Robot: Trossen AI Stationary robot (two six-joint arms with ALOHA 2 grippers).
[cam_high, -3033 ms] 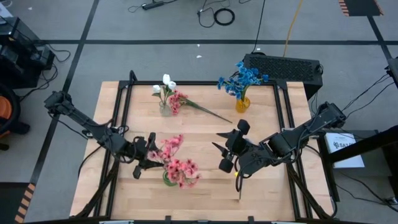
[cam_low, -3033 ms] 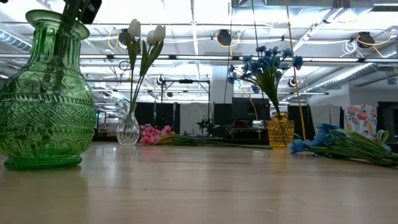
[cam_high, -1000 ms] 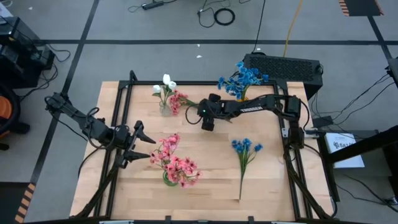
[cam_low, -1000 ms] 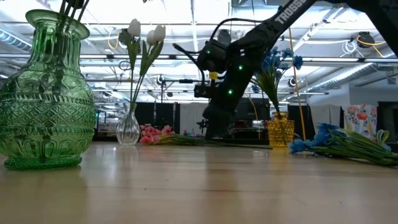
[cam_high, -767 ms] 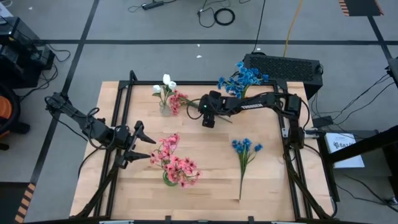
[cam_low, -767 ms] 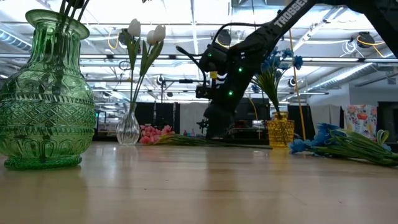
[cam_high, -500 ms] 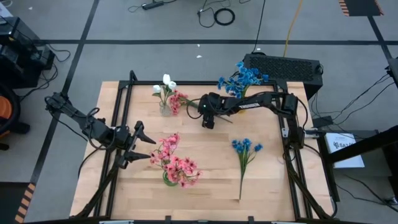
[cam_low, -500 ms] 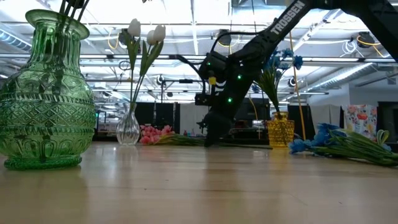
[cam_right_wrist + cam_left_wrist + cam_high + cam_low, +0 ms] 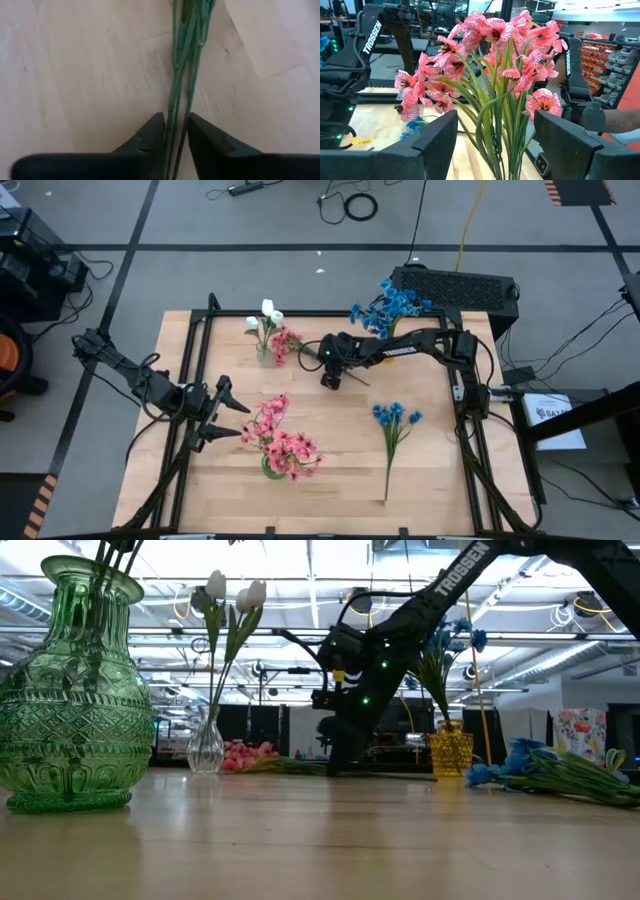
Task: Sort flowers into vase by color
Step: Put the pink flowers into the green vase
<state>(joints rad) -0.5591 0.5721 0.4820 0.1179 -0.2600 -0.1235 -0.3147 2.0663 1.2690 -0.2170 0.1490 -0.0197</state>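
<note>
- One wooden table (image 9: 430, 480), dark rails along its left, right and far edges; the widest bare wood lies at centre and along the near edge.
- Two arms. The right gripper (image 9: 328, 377) reaches to the far-centre, fingers (image 9: 150, 132) drawn narrow around the green stems (image 9: 182, 75) of a pink sprig (image 9: 288, 342) lying flat on the wood. The left gripper (image 9: 228, 418) hangs just left of the green vase, fingers (image 9: 437, 137) spread wide, nothing held.
- Three vases: a green vase (image 9: 75, 690) near-left, full of pink flowers (image 9: 280, 442); a yellow vase (image 9: 450, 752) far-right holding blue flowers (image 9: 388, 305); a small clear vase (image 9: 206, 748) far-left holding white blossoms (image 9: 268, 310).
- One loose blue sprig (image 9: 394, 420) lies right of centre, well apart from everything else.
</note>
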